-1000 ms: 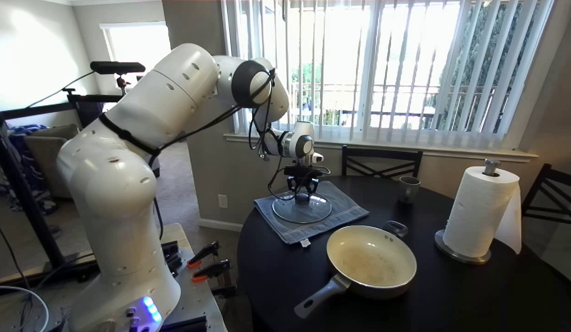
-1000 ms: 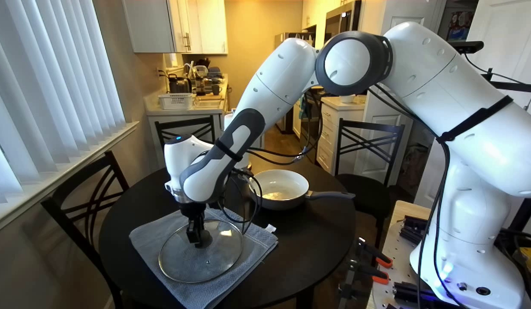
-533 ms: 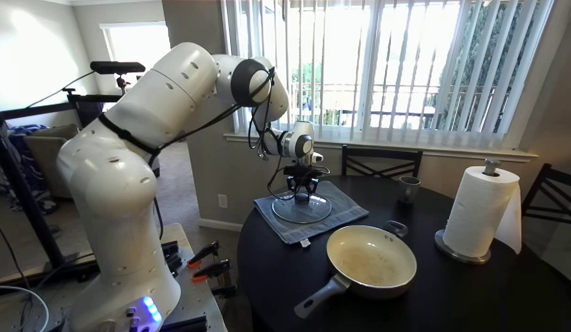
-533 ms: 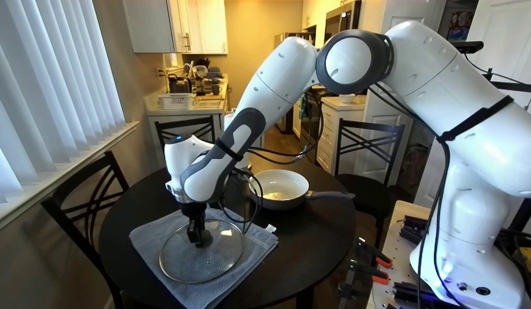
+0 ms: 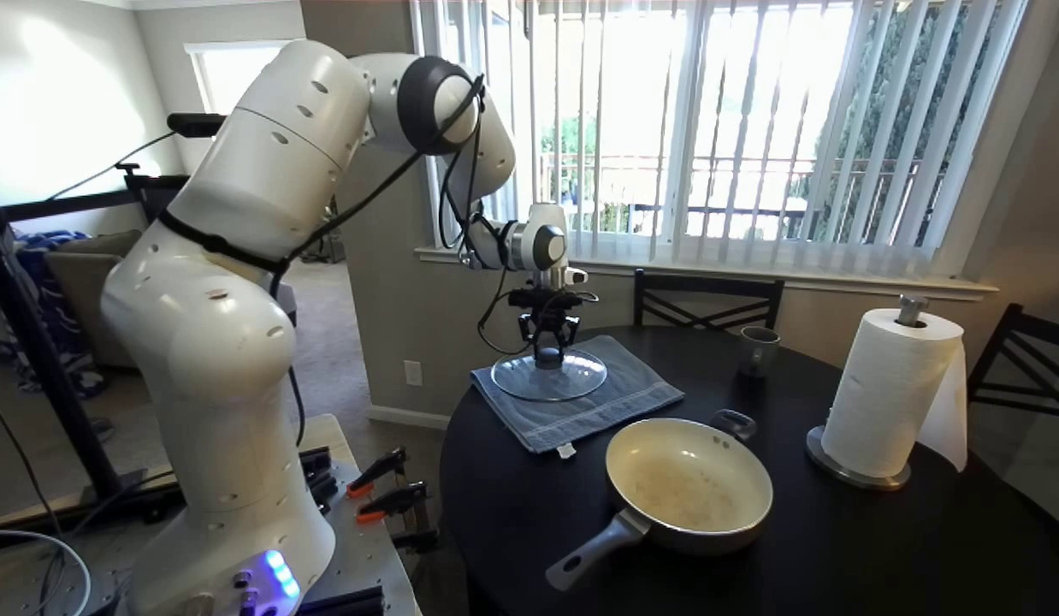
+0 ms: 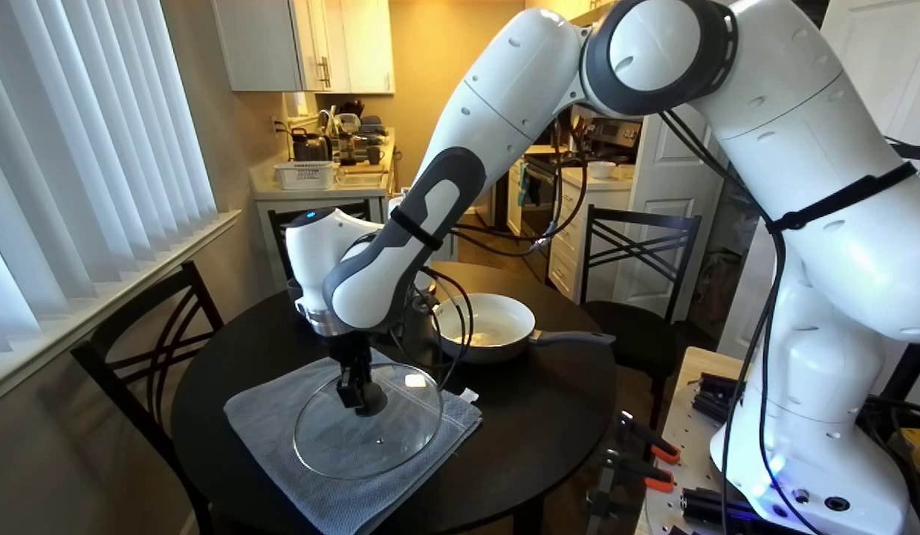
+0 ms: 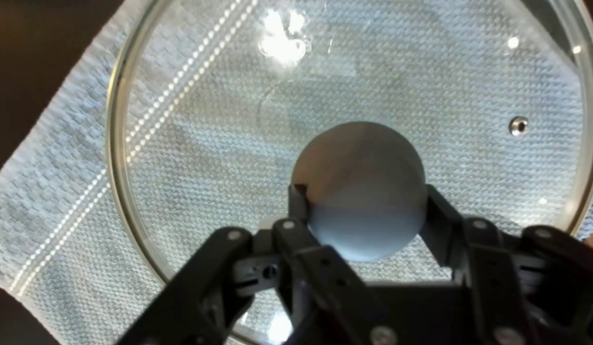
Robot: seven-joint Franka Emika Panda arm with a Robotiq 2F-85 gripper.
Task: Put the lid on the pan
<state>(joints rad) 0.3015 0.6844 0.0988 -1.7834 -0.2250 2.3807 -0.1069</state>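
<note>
The lid [image 5: 572, 382] is clear glass with a metal rim and a dark round knob. It appears level, just above the towel, in both exterior views [image 6: 404, 438]. My gripper [image 5: 548, 349] points down and is closed on the knob. In the wrist view the gripper [image 7: 361, 203] has one finger on each side of the knob, and the lid [image 7: 220, 158] spreads around them over the towel. The pan [image 5: 688, 479] sits upright and uncovered on the dark table, with cream interior and grey handle. It also shows behind the arm's cables in an exterior view [image 6: 493, 327].
A folded grey-blue towel [image 5: 636, 389] lies under the lid. A grey mug [image 5: 758, 351] stands at the table's window side. A paper towel roll [image 5: 893, 393] stands beyond the pan. Dark chairs [image 6: 638, 245] surround the round table [image 5: 837, 547]. Cables hang from the wrist.
My gripper has risen with the knob held, and the lid has come up off the towel and shifted slightly toward the robot base. The pan and towel have not moved.
</note>
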